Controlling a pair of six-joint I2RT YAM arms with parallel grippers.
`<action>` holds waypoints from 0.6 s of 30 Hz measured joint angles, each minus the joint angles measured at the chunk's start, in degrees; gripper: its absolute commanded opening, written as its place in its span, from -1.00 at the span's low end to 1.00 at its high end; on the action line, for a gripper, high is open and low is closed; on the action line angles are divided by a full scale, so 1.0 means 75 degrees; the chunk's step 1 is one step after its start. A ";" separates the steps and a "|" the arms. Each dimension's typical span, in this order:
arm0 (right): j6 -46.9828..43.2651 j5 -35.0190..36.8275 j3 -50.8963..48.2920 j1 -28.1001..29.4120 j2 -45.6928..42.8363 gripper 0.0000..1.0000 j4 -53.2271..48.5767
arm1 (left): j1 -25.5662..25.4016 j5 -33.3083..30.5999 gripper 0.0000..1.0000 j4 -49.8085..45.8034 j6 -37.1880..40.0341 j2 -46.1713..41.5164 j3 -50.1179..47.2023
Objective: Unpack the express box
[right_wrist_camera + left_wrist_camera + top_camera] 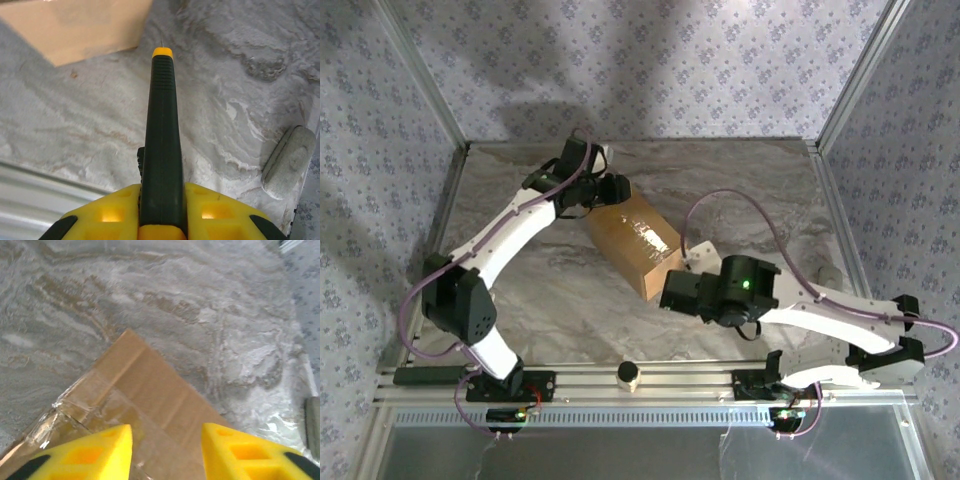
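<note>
Clamping a cutter (161,115), the right end effector (162,192) is aiming at the taped box (75,25), upper left; the left end effector (166,432) is hovering part-open above it.

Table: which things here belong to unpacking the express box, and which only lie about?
For the job:
- express box
- black cutter, held in the right gripper
- left gripper, open over the box

Lying about:
- grey oval object
- small black-topped cylinder on the front rail

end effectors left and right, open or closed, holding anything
left end effector: open, holding nothing, over the box
right end effector: closed on a cutter
</note>
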 measured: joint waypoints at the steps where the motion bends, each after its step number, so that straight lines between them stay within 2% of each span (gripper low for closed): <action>1: -0.0070 0.0082 -0.0087 -0.0283 -0.0108 -1.00 0.0058 | 0.0000 0.0076 0.05 -0.0038 -0.0017 -0.0149 0.0052; 6: -0.0493 0.0796 -0.0577 -0.1769 -0.0490 -1.00 0.0533 | 0.0128 0.0361 0.07 -0.0070 -0.0087 -0.0831 0.0117; 10: -0.1032 0.1440 -0.1396 -0.2999 -0.0778 -1.00 0.1556 | 0.0379 0.0475 0.04 -0.0119 -0.0137 -0.1160 0.0079; 14: -0.1807 0.1617 -0.2232 -0.4371 -0.0764 -1.00 0.3022 | 0.0525 0.0408 0.04 -0.0157 -0.0160 -0.1754 -0.0638; 18: -0.2346 0.1635 -0.2430 -0.5383 -0.0117 -1.00 0.3978 | 0.0635 0.0157 0.04 -0.0484 -0.0157 -0.2527 -0.1445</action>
